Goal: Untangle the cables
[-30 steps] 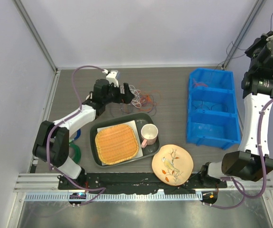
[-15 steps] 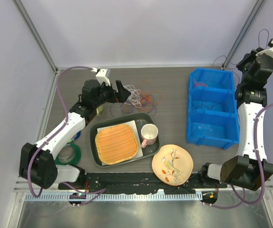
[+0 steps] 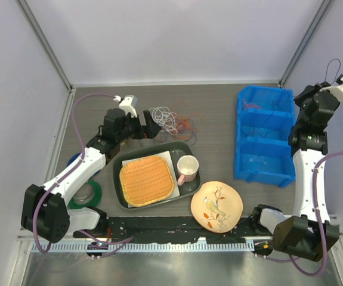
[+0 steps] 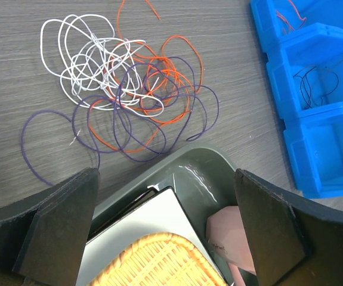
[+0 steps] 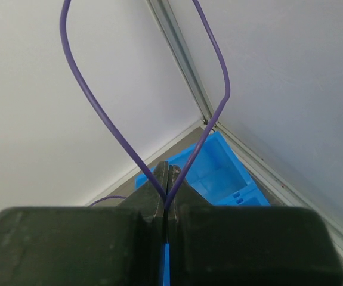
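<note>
Thin orange, white and purple cables [image 4: 134, 98] lie looped on the woodgrain surface [image 4: 13, 65], 3 o'clock of the released left claw [image 4: 165, 179]. Right claw [image 5: 167, 179] clenches a smooth purple wire [image 5: 209, 128].

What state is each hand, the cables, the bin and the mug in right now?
left hand, open, empty
right hand, shut on purple cable, raised
cable bunch, tangled, lying on the table
blue bin, thin cables in two compartments
mug, upright on the tray
</note>
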`<state>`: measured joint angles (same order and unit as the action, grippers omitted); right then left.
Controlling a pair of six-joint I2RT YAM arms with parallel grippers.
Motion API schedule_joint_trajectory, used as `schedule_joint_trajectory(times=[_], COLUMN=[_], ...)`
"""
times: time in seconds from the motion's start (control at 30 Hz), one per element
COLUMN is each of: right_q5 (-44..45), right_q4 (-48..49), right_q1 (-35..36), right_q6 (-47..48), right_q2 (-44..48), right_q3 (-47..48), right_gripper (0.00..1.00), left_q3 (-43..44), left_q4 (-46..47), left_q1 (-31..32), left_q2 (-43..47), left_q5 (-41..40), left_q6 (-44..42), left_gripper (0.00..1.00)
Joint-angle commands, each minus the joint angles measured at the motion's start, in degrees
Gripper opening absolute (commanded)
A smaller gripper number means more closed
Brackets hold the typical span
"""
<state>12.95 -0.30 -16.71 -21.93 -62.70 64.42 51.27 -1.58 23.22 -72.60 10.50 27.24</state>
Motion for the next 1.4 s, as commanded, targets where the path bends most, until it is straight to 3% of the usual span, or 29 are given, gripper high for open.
schedule_joint_trajectory(times=[0.0, 0.6, 0.7, 0.93, 0.97, 1.13, 1.2, 1.27, 1.37], right_q5=[3.48, 6.56, 5.77, 11.65, 12.18, 10.00, 3.96, -7.90, -12.16], right_q4=[3.90, 1.88, 1.53, -1.11, -1.11, -2.69, -3.31, -2.52, -1.99], right_q1=[-0.17, 0.01, 0.71, 5.37, 6.07, 16.34, 20.73, 26.01, 33.48], right_q6=[-3.29, -6.37, -5.32, -2.33, -1.37, 10.39, 16.36, 19.20, 22.89], right_q2=[1.17, -4.53, -7.35, -7.01, -5.43, -4.18, -5.93, -7.78, -14.62], right_q3=[-5.35, -17.41, -16.17, -13.62, -13.45, -8.28, -6.60, -4.93, -1.42], right_gripper=[0.01, 0.04, 0.13, 0.64, 0.68, 0.77, 0.78, 0.80, 0.81], left_q3=[-1.08, -3.19, -3.01, -3.01, -2.93, -2.14, -1.70, -1.26, -0.82], left_q4=[0.01, 0.18, -0.44, -0.53, -0.70, -1.23, -1.58, -2.45, -2.99], left_q1=[-0.11, -0.11, -0.11, -0.11, -0.02, -0.02, -0.02, -0.02, -0.02], left_q2=[2.63, 4.04, 4.04, 3.61, 3.43, 1.41, 0.79, 0.18, 0.09], left_q5=[-0.39, -2.59, -2.77, -3.30, -3.30, -3.29, -3.30, -3.38, -4.00], left_q6=[0.44, 0.53, 0.44, 0.09, 0.09, 0.61, 0.70, 0.71, 0.88], left_gripper=[1.00, 1.00, 1.00, 1.00, 1.00, 1.00, 1.00, 1.00, 1.00])
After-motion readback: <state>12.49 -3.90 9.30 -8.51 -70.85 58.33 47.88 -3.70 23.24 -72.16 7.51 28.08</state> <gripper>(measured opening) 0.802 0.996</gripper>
